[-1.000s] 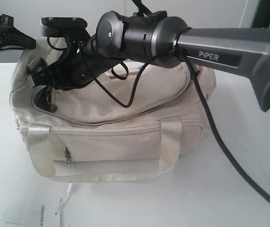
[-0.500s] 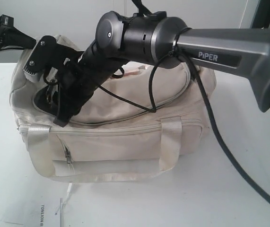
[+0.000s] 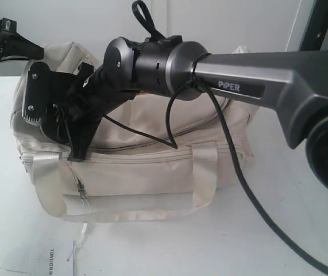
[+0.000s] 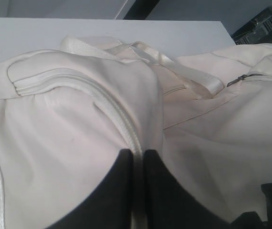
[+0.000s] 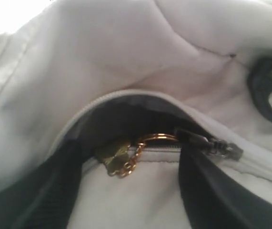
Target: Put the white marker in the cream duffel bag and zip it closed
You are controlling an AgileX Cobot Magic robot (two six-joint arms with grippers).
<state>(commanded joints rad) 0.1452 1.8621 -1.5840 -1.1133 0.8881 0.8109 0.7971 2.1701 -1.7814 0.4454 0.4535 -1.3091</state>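
The cream duffel bag [image 3: 152, 172] lies on the white table [image 3: 290, 241]. My right gripper [image 3: 66, 135] reaches across to the bag's left end. In the right wrist view it [image 5: 131, 191] stands open, its fingers [image 5: 212, 191] on either side of the gold charm [image 5: 119, 157]. The zip slider [image 5: 221, 145] sits at the edge of the dark bag mouth. My left gripper [image 4: 138, 155] is shut on a raised cream seam of the bag [image 4: 78, 119]. In the exterior view it [image 3: 34, 50] is at the bag's far left corner. The white marker is hidden.
The front handle [image 3: 207, 172] and the front pocket's zip pull [image 3: 82, 190] face the camera. A printed paper label [image 3: 49, 259] lies on the table in front of the bag. My right arm's black cable [image 3: 232, 161] hangs across the bag's right side.
My right gripper has gone from shut to open. It has swung down and left over the bag's left end, and now covers the dark opening.
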